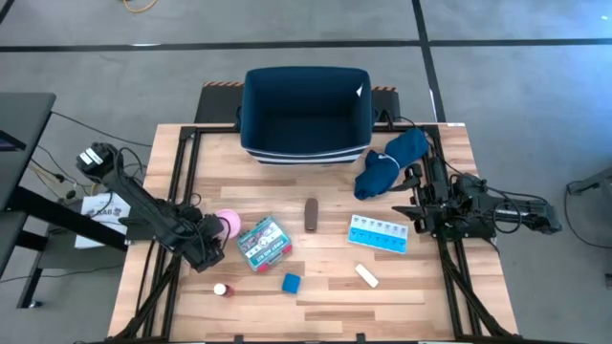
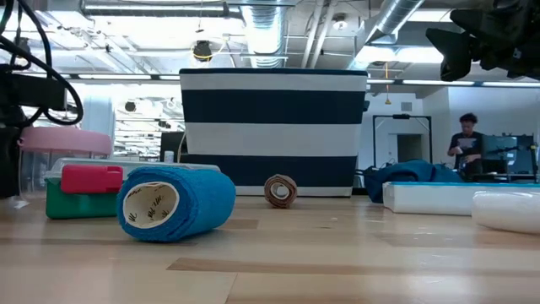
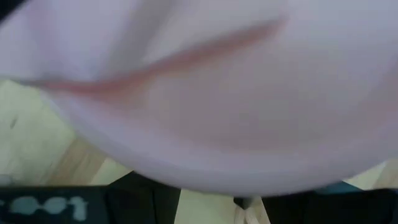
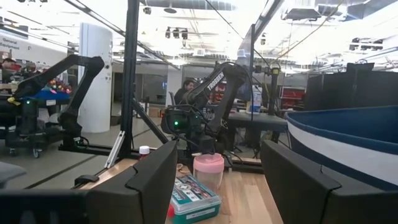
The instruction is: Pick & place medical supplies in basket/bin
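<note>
The clear jar with a round pink lid stands on the table at the left, by the green-white-red box [image 1: 263, 243]. My left gripper [image 1: 214, 233] slants down at the jar, which fills most of the left wrist view above the dark fingers [image 3: 143, 202]. My right gripper [image 4: 217, 186] hangs open above the table's right side, pointing toward the left, with nothing between its fingers. On the boards lie the pill organizer [image 1: 380, 233], brown bar [image 1: 311, 214], blue cube [image 1: 291, 282], cream block [image 1: 367, 276] and tiny bottle [image 1: 221, 289]. The navy bin [image 1: 306, 151] stands at the far edge. My left gripper has its fingers beside the pink-lidded jar [image 4: 208, 171], coming at it slanting from above and from the table's left. Whether the fingers touch the jar I cannot tell, since the jar hides them in the wrist view.
A soft blue cloth [image 1: 390, 161] lies bunched at the bin's right, close to my right arm. Black frame rails [image 1: 182, 182] run along both sides of the table. Bare boards lie between the bin and the row of items.
</note>
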Robot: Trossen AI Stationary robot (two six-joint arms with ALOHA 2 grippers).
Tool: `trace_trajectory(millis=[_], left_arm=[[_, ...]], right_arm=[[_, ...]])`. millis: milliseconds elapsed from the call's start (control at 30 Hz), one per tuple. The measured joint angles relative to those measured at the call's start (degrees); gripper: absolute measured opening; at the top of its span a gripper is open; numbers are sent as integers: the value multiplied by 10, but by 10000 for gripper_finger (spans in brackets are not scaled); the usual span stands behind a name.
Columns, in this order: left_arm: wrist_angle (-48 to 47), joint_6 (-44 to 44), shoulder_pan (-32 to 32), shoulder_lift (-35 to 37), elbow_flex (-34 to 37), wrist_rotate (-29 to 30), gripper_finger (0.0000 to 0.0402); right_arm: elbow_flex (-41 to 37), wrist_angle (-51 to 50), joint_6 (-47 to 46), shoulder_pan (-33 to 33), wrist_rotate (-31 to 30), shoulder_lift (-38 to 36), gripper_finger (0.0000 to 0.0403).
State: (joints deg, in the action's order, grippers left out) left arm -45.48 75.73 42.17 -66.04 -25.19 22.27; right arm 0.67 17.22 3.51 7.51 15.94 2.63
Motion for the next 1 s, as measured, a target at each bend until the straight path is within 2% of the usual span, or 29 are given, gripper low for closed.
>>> trace_trajectory(millis=[133, 300, 400, 667, 1000], left_arm=[[-1, -9, 0, 0, 0, 11, 139], [0, -12, 0, 0, 0, 12, 56], [-1, -13, 0, 0, -2, 34, 11], [-2, -73, -12, 0, -69, 129, 5], [-81, -277, -89, 1, -260, 272, 3]], right_arm=[[0, 0, 0, 0, 0, 0, 225], [0, 0, 0, 0, 0, 0, 225], [0, 0, 0, 0, 0, 0, 225], [0, 13, 0, 0, 0, 0, 225], [0, 27, 0, 0, 0, 0, 225]])
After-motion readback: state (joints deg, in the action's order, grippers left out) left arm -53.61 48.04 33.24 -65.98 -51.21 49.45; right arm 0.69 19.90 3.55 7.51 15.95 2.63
